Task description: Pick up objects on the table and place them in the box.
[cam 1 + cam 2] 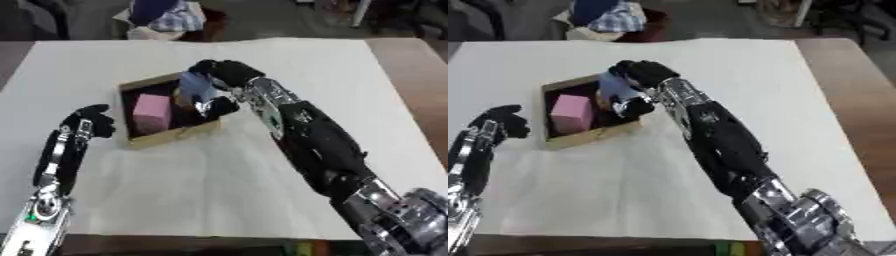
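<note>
A shallow cardboard box [133, 141] sits left of the table's middle with a pink block [151, 112] lying inside it. My right hand [224, 73] reaches over the box's right half, fingers and thumb curled round a pale blue object [194, 86] held just above the box floor. Something tan shows beneath the blue object, too hidden to make out. My left hand [91, 122] hovers just left of the box with its fingers open and nothing in them.
A white cloth [262, 165] covers the table; brown tabletop [420, 100] shows along the right side. Beyond the far edge lies a heap of blue and white cloth [166, 15].
</note>
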